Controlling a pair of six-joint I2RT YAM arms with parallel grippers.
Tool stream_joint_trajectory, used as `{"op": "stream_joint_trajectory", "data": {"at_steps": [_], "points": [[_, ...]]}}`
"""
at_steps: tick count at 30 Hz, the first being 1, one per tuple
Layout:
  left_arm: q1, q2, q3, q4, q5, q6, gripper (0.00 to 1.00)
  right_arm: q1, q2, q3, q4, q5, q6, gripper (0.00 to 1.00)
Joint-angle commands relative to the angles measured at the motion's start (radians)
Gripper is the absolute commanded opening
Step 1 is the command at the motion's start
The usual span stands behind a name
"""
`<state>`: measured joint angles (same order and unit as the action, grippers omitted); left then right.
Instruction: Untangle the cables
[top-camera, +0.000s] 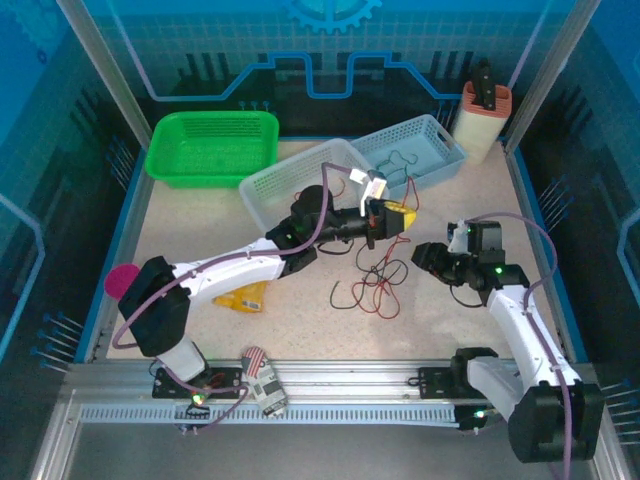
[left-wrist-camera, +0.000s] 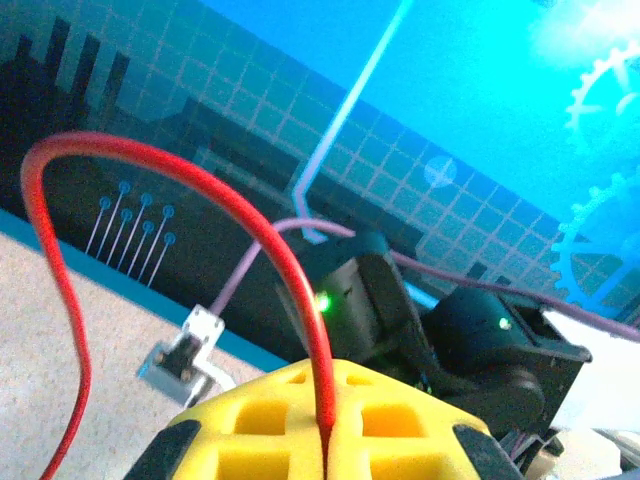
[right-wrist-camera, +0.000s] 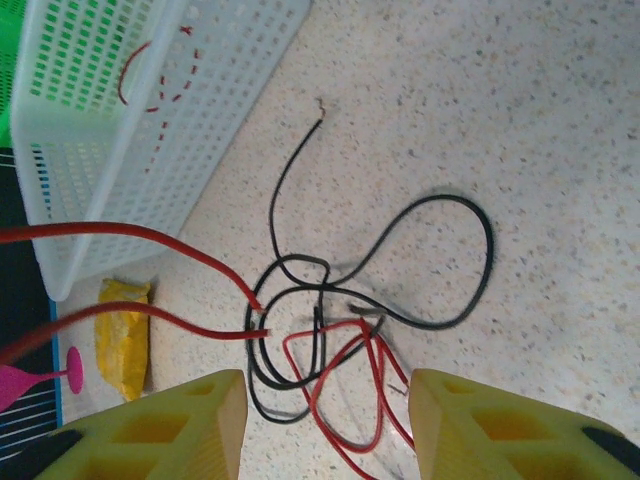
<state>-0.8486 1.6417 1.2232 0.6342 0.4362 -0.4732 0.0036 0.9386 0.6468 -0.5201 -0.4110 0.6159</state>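
Your left hand (left-wrist-camera: 328, 445) grips the red cable (left-wrist-camera: 200, 180) above the tangle (right-wrist-camera: 310, 330). Your open right hand (right-wrist-camera: 328, 400) should probably pin the black cable (right-wrist-camera: 470, 260) next.

I'm driving a robot lab cell, aluminium frame (top-camera: 330, 375), blue circuit-print walls (top-camera: 330, 50), speckled table (top-camera: 300, 325), green basket (top-camera: 212, 147)

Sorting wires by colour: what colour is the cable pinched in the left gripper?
Red: the cable shows best in the left wrist view.
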Motion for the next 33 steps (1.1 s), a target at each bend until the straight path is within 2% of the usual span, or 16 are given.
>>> {"op": "stream_joint_trajectory", "data": {"at_steps": [1,6,11,14,19,22,29,31,33], "points": [[-0.012,0.006,0.078,0.067,0.027,-0.009,0.0,-0.01,-0.022,-0.016,-0.041,0.04,-0.006,0.47],[-0.015,0.0,0.116,0.072,0.034,-0.011,0.0,-0.011,-0.036,-0.014,-0.06,0.081,0.023,0.47],[-0.011,-0.036,0.099,0.097,0.004,-0.009,0.0,-0.012,-0.044,-0.01,-0.048,0.059,0.03,0.48],[0.006,-0.062,0.091,0.052,-0.007,0.021,0.0,-0.011,-0.044,-0.006,-0.036,0.031,0.013,0.48],[0.049,-0.072,0.076,0.114,-0.002,-0.072,0.0,0.007,-0.052,-0.002,0.014,-0.048,-0.04,0.49],[0.051,-0.067,0.07,0.115,0.003,-0.078,0.0,0.062,-0.068,-0.001,0.05,-0.069,-0.086,0.48],[0.049,-0.062,0.05,0.119,-0.005,-0.088,0.0,0.298,-0.09,-0.017,0.093,0.022,-0.125,0.47],[0.05,-0.062,0.047,0.118,-0.004,-0.088,0.0,0.356,-0.08,-0.016,0.108,0.098,-0.123,0.48],[0.049,-0.064,0.048,0.116,-0.001,-0.088,0.0,0.409,-0.065,-0.005,0.109,0.246,-0.115,0.49]]}}
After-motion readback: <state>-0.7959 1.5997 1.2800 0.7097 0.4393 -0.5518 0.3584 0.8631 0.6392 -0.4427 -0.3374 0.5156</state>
